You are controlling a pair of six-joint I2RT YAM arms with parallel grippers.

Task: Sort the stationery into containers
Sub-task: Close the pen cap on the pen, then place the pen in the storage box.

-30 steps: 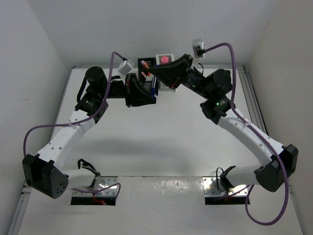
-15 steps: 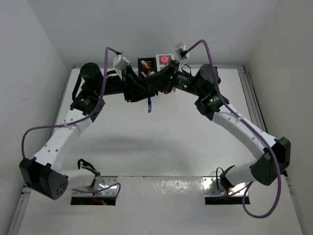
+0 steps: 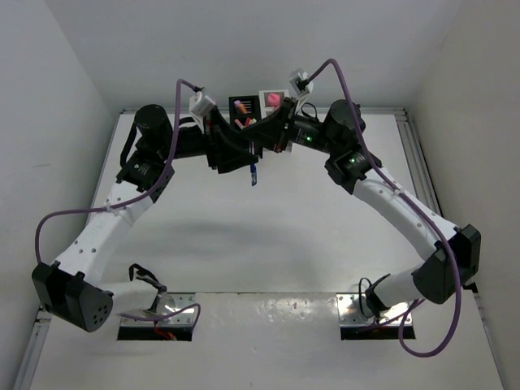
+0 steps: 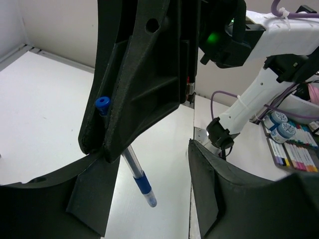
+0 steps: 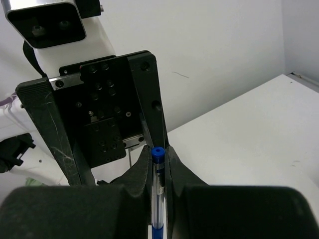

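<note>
While the right gripper (image 5: 158, 160) pinches the blue pen (image 4: 142, 183) tight, the left gripper (image 4: 149, 159) stands parted, gripping nothing.

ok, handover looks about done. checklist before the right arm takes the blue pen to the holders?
1. Right gripper shut on the blue pen: ok, it pinches the barrel just under the top end.
2. Left gripper open: ok, its jaws stand wide apart in the left wrist view.
3. Pen free of the left fingers: cannot tell, the barrel passes close by one of them.
4. Pen attitude: ok, it hangs tip down, slightly tilted.
5. Path to the black holder and white holder: cannot tell, both arms hide much of them from above.
</note>
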